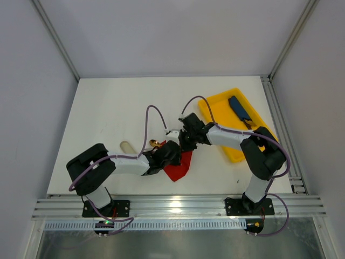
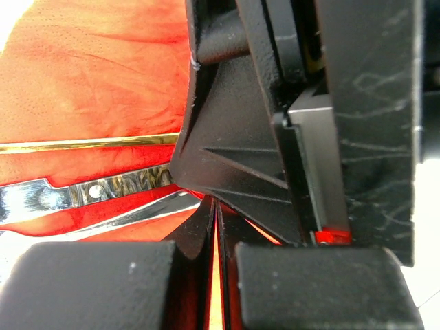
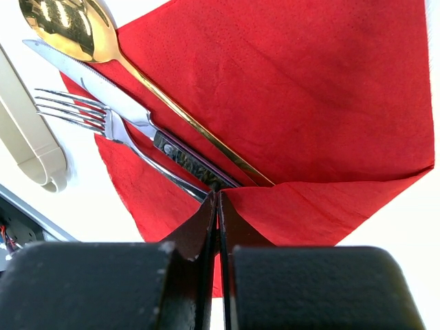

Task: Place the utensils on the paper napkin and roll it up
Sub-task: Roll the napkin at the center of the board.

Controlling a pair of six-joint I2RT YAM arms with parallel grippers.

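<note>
Where spoon and fork lie parallel across napkin, heads upper-left

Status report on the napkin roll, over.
Both shut on napkin: left claw, right claw. On it: spoon, knife, fork; corner folded over handles. Nearby: beige sleeve, apart.

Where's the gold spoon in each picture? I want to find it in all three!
Top external: only the bowl of the gold spoon peeks out, a little left of the picture's middle.
Left wrist: just its thin gold handle, a line across the left side.
Right wrist: the bowl is in the top-left corner, and the handle slants down to the middle.
Shared landmark: the red napkin under the spoon.
</note>
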